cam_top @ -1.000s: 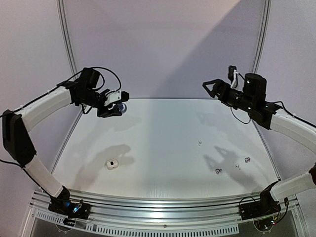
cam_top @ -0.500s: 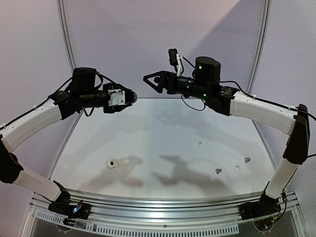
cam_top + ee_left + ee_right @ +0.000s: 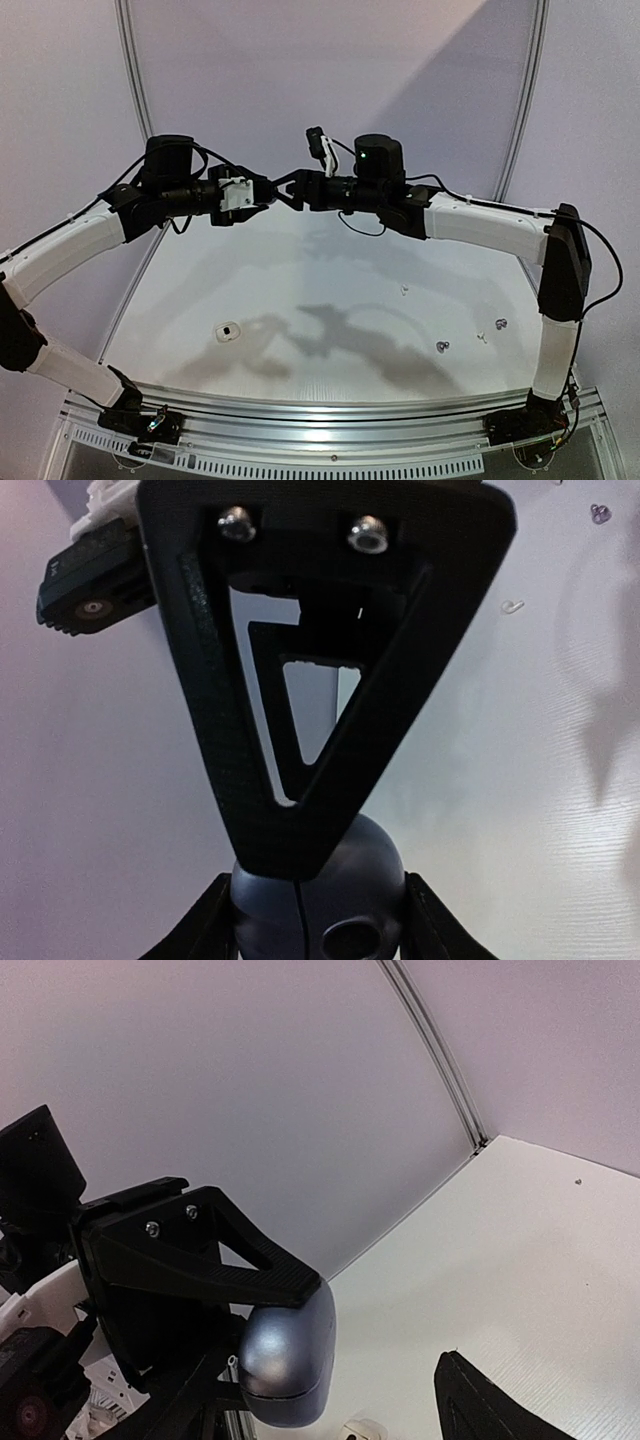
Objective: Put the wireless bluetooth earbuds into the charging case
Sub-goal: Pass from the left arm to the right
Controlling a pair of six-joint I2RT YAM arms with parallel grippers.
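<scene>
Currently the dark grey case [image 3: 320, 905] is up in the air, clamped between the jaws of the left gripper [image 3: 262, 192]. Its lid seam looks closed. The right gripper [image 3: 290, 188] has its jaws apart, straddling the case's free end, one finger well clear of it. The earbuds [image 3: 441, 346] lie on the table [image 3: 330, 270], far below both sets of jaws. Judgement: to open the lid, seat the right fingers on one half only, squeeze gently and keep the left grip firm against twisting.
</scene>
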